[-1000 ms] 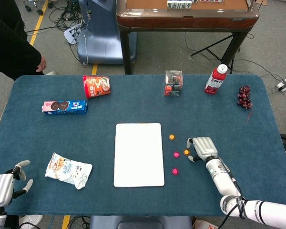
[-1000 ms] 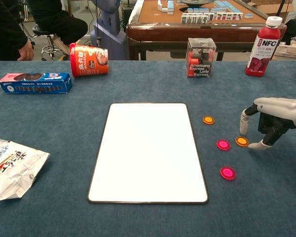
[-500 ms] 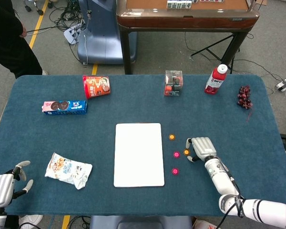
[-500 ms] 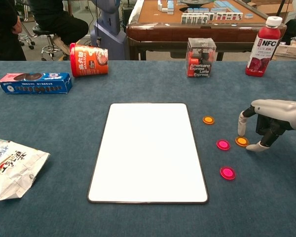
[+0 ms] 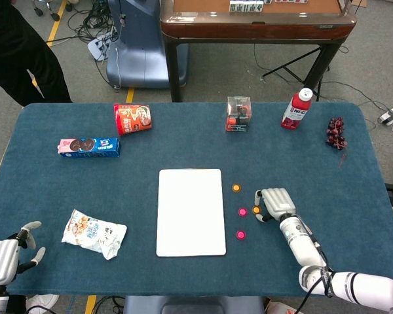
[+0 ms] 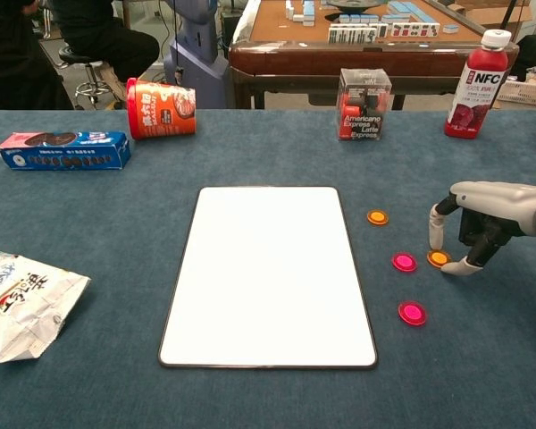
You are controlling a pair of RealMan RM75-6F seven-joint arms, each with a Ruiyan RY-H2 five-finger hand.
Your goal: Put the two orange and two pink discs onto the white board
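Overhead, right hand (image 5: 275, 203) sat w/ fingers apart around the orange disc (image 5: 256, 209), right of the white board (image 5: 190, 211); board bare. Chest cam: disc not yet pinched; next, close & lift.

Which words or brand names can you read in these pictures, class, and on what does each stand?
"NFC": red juice bottle.
"Americano Express Latte Express": clear box.
Red cup: print too blurred to read.
Blue biscuit box: print too small to read.
Snack bag: print unreadable.
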